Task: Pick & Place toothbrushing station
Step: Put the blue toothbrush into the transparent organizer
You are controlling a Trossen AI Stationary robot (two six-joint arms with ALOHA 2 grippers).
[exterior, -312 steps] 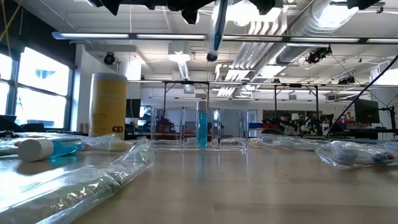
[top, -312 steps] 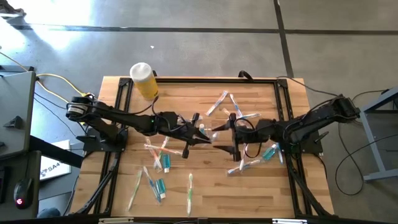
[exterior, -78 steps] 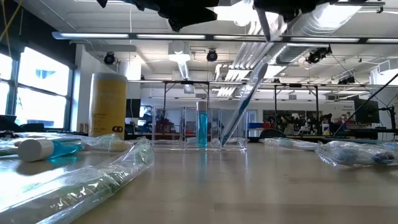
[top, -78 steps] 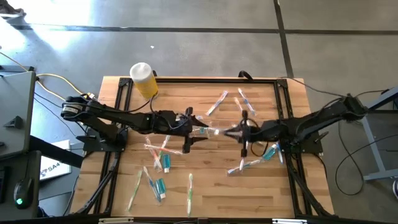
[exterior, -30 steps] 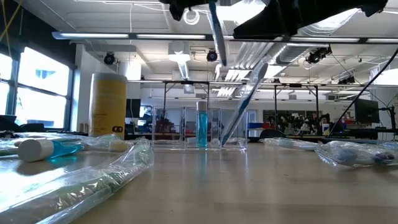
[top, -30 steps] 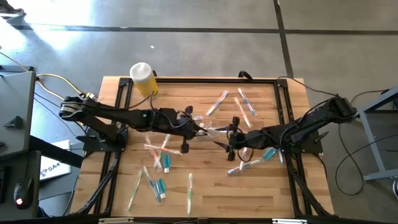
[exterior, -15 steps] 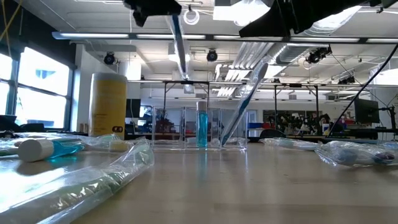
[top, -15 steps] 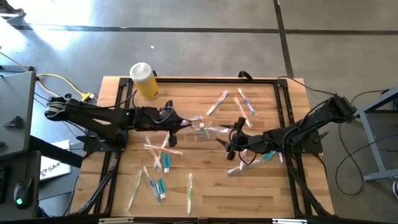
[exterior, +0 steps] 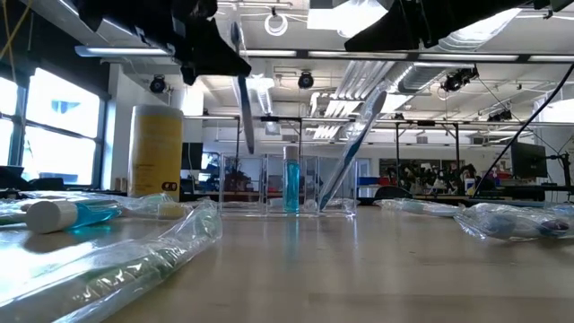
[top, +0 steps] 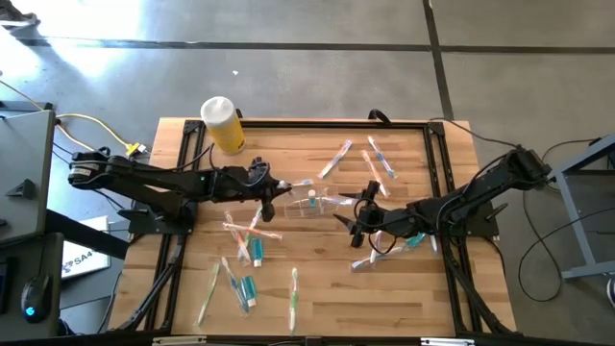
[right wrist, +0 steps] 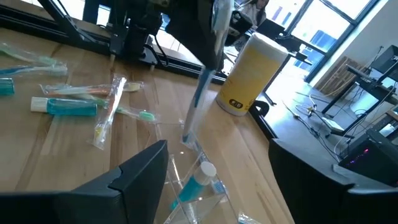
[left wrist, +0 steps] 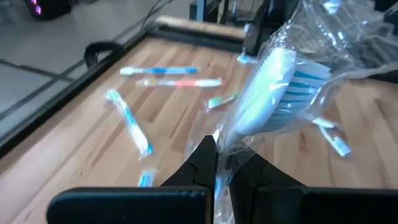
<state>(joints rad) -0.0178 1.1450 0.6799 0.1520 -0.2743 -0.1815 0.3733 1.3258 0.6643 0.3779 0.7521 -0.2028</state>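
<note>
The small clear container [top: 313, 200] stands at mid-table. It holds an upright teal tube with a white cap [exterior: 291, 179] and a leaning blue toothbrush [exterior: 352, 148]. My left gripper [top: 265, 188] is left of the container and is shut on a clear-wrapped toothbrush [exterior: 242, 94] with a white and teal head [left wrist: 273, 81]. My right gripper [top: 350, 223] is open and empty, just right of and nearer than the container [right wrist: 199, 180]. Several wrapped toothbrushes and tubes [top: 242, 252] lie on the table. My left gripper pinches the wrapped toothbrush between its two fingers at the handle and wrapper [left wrist: 219, 148], behind the head. The fingers come from the left, nearly level. The brush hangs below them, nearly upright and clear of the table [exterior: 247, 135].
A yellow bottle with a white cap [top: 223, 123] stands at the far left corner. More wrapped brushes [top: 389, 252] lie far right of the container [top: 377, 161] and under the right arm. Black frame rails [top: 437, 173] run along the table's sides.
My left gripper has gone toward the table's left edge, away from the container, and a little down. It still holds the wrapped toothbrush, which hangs clear of the table. The brush leaning in the container has been put there.
</note>
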